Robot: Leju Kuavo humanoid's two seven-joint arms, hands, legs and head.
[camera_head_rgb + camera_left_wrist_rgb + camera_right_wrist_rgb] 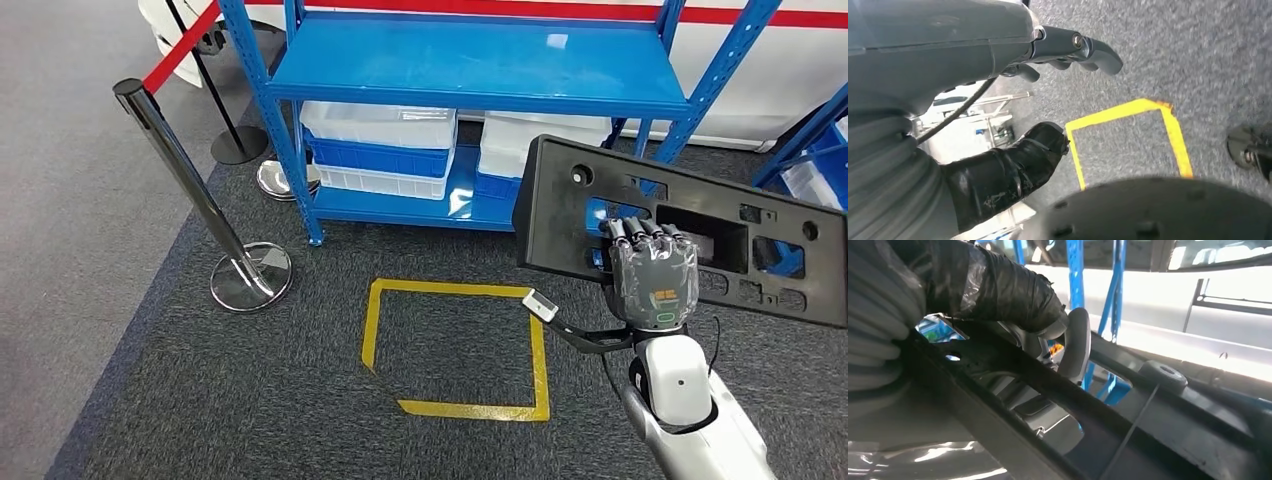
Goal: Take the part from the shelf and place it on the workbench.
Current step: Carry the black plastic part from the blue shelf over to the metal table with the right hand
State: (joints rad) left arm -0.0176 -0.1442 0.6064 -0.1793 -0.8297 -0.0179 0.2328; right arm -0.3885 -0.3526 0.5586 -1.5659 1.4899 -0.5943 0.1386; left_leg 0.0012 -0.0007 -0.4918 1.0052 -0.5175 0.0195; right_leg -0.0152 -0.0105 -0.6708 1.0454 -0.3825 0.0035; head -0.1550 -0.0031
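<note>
— Right hand (655, 268) first: how sure is that hold?

— Fingers are hooked through a slot in the black panel (680, 225) and closed on its rim, so I'm gripping it. But it's one hand on a long, flat piece. I hold it near its lower edge, and most of it stretches out to either side, tilted, up in the air in front of the blue shelf (470, 70). My worry is that it swings or twists around my fingers as soon as I turn.

— And the left hand (1068, 55)?

— Hanging low over the carpet (1198, 45), fingers loosely apart, nothing in it. It can't steady the panel from there.

— What else could bite you?

— The near corner of the panel sits clear of the shelf's front post (700, 100). But if I move closer before I pivot, I'd guess that corner clips the post and levers the panel out of my grip. The stanchion (190, 180) with the red belt stands off by the shelf's other front corner, less of a threat.

— Where's the desk?

— I can't see it yet. On the carpet below lies just the yellow taped square (455, 350). Walking with the panel blocking part of my view is another risk.
</note>
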